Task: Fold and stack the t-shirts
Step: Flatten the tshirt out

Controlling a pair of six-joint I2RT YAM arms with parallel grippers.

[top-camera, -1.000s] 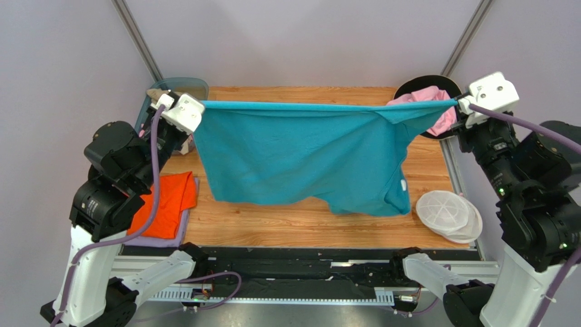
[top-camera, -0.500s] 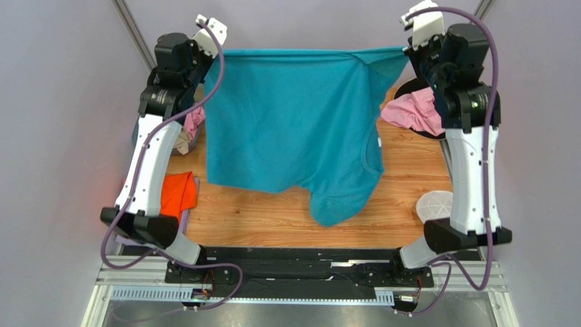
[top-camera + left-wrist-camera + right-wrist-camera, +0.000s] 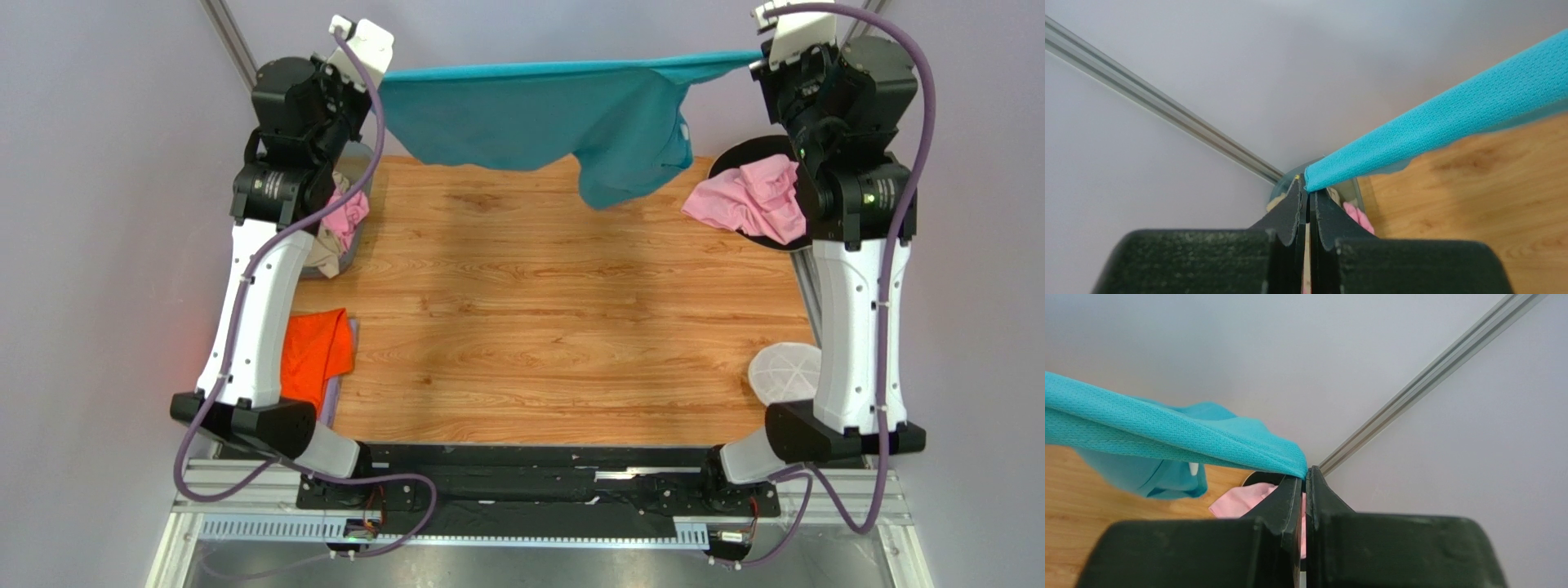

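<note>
We see the soft teal short-sleeved t-shirt [image 3: 540, 116] stretched in the air between the two arms, above the far edge of the wooden tabletop [image 3: 552, 331]. Its top edge is pulled taut and the rest hangs in a short drape, lowest toward the right. The left gripper [image 3: 1308, 191] has its jaws pressed together on one corner of that cloth, and the right gripper [image 3: 1305, 476] pinches the opposite corner the same way. From above, both sets of fingertips are hidden behind the wrists, so only the wrist views show the pinch. We cannot sort out the shirt's sleeves and neck among the folds.

A crumpled pink t-shirt [image 3: 751, 199] lies on a black round tray [image 3: 734, 156] at the far right, partly covered by the right arm. A folded orange t-shirt [image 3: 313, 355] sits near left, its left side behind the left arm. Pink and beige cloth [image 3: 339, 223] shows beside that arm, though its container is mostly hidden. The white round cloth cap is cut off by the right arm.
</note>
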